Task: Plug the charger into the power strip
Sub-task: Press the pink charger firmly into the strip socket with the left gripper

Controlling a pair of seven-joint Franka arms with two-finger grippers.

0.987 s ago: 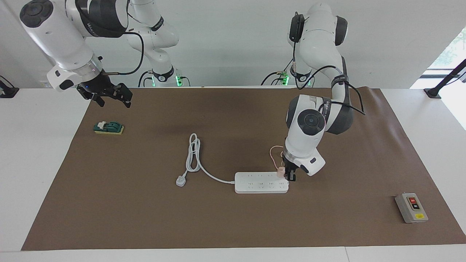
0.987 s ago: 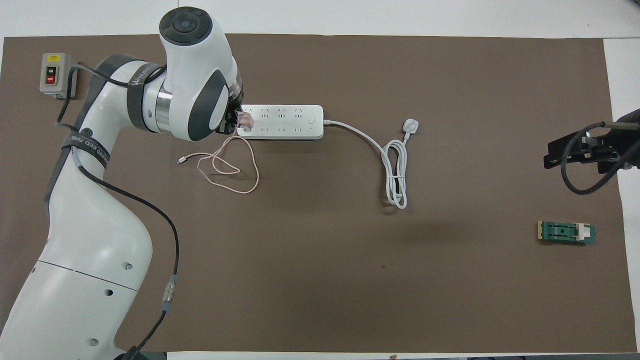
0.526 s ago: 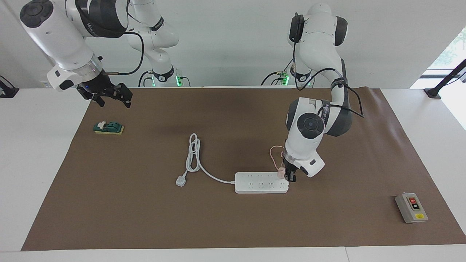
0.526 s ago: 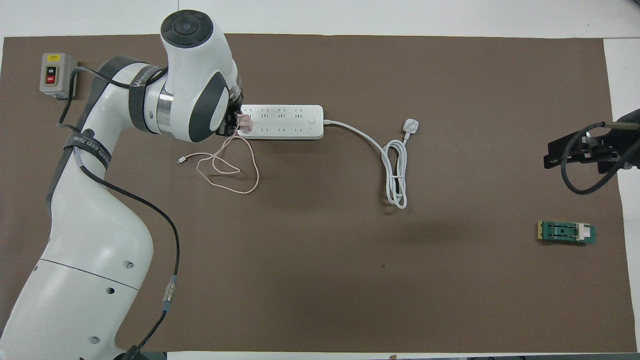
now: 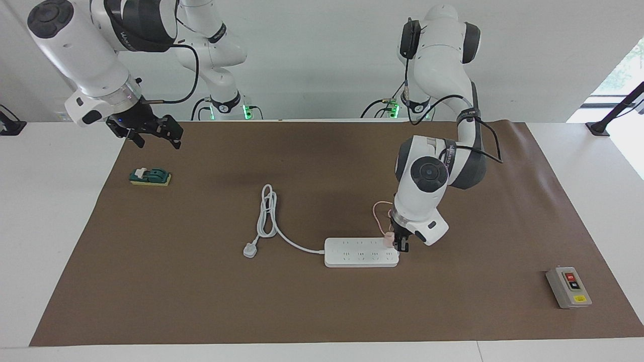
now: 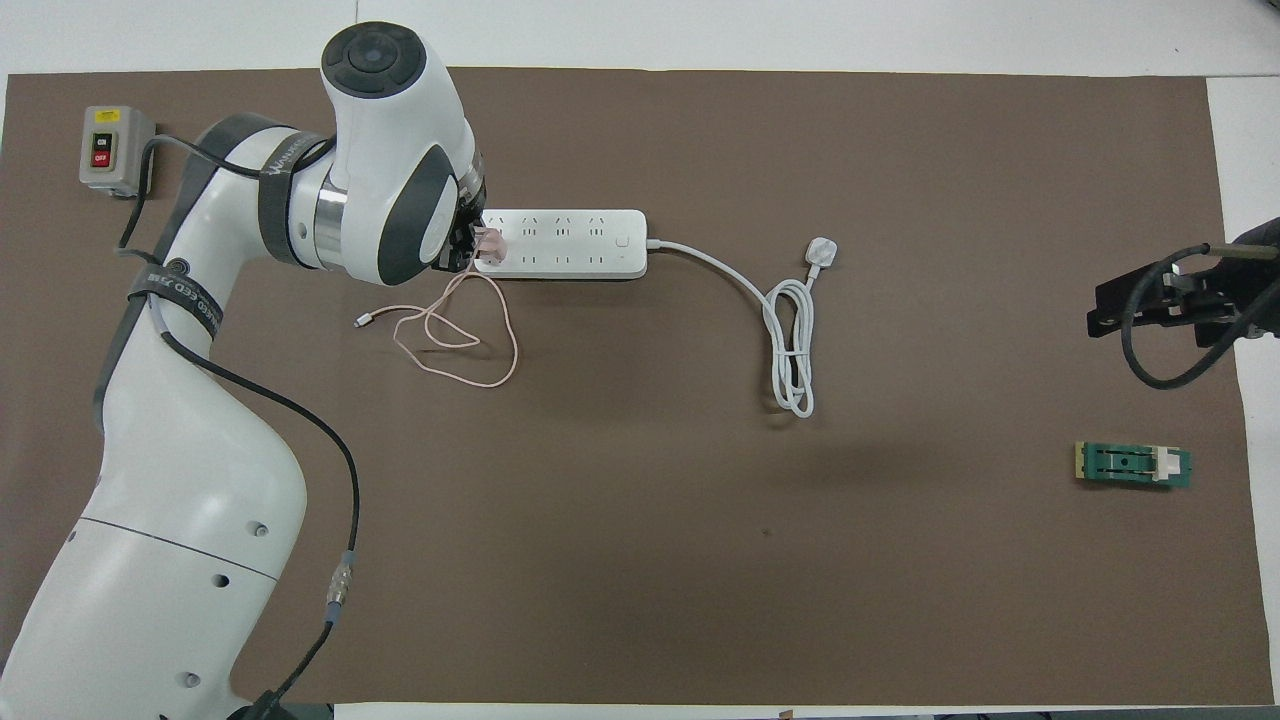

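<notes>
The white power strip [image 5: 361,252] [image 6: 560,243] lies flat on the brown mat. The pale-pink charger [image 5: 388,240] [image 6: 490,243] stands on the strip's end socket toward the left arm's end of the table. My left gripper [image 5: 400,246] [image 6: 470,248] is low at that end of the strip, shut on the charger. The thin pink cable [image 6: 460,340] [image 5: 377,211] loops on the mat nearer to the robots than the strip. My right gripper [image 5: 151,133] [image 6: 1150,300] is open and empty, and waits raised over the mat's edge at the right arm's end.
The strip's thick cord [image 5: 266,211] [image 6: 790,350] coils toward the right arm's end and stops at a three-pin plug [image 5: 249,250] [image 6: 821,250]. A grey button box [image 5: 568,287] [image 6: 115,150] sits at the left arm's end. A green block [image 5: 150,177] [image 6: 1133,465] lies nearer to the robots than the right gripper.
The left arm's elbow and wrist have shifted slightly while the gripper stays at the charger on the strip. The right arm has not moved.
</notes>
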